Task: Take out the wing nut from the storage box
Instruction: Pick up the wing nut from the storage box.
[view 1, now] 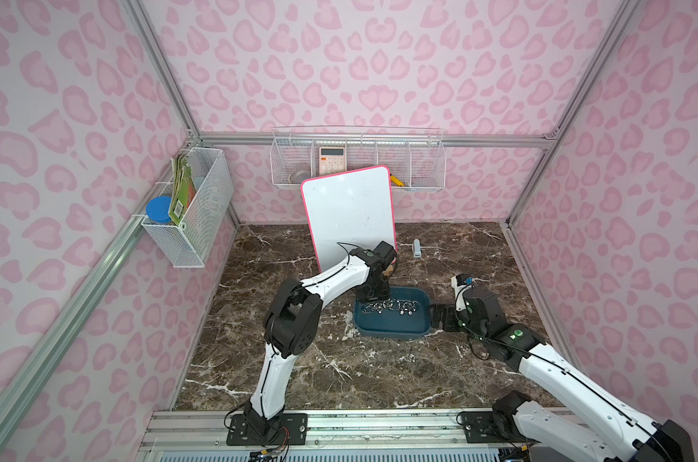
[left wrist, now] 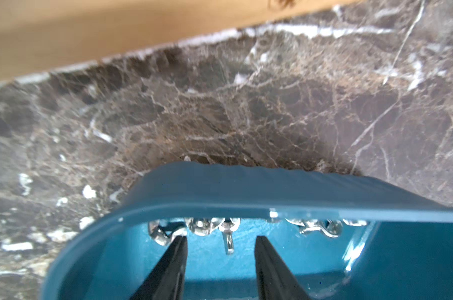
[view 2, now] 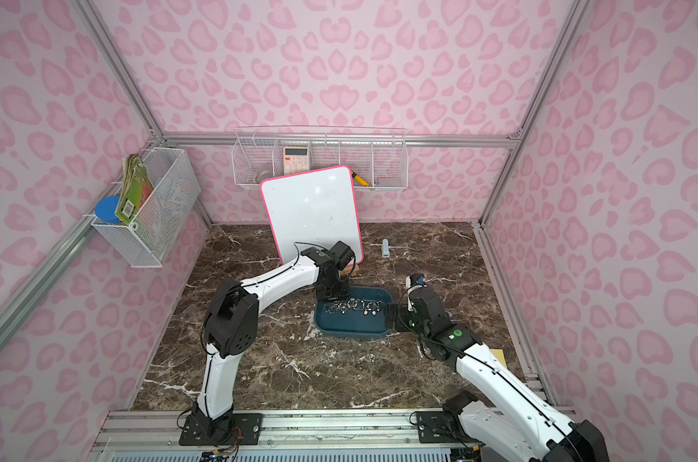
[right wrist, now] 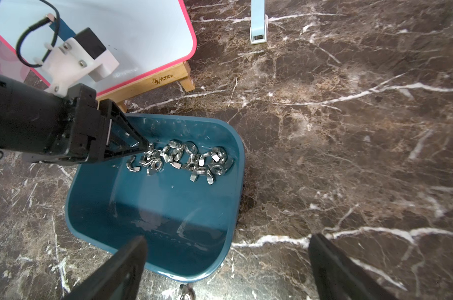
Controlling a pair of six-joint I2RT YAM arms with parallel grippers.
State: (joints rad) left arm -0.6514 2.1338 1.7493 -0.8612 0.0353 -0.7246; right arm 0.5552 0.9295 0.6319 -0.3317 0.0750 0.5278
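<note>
The left gripper (left wrist: 221,241) sits low inside the shallow teal-blue plastic storage box (left wrist: 246,192), black jaws apart, a small silver wing nut (left wrist: 230,245) lying loose between them. The right gripper (right wrist: 228,237) gapes wide beside the rim, over the brown marble table (right wrist: 350,130).

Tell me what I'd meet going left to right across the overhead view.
The white mesh basket on the side wall → left arm's elbow → storage box → right gripper, open at the box's end.
</note>
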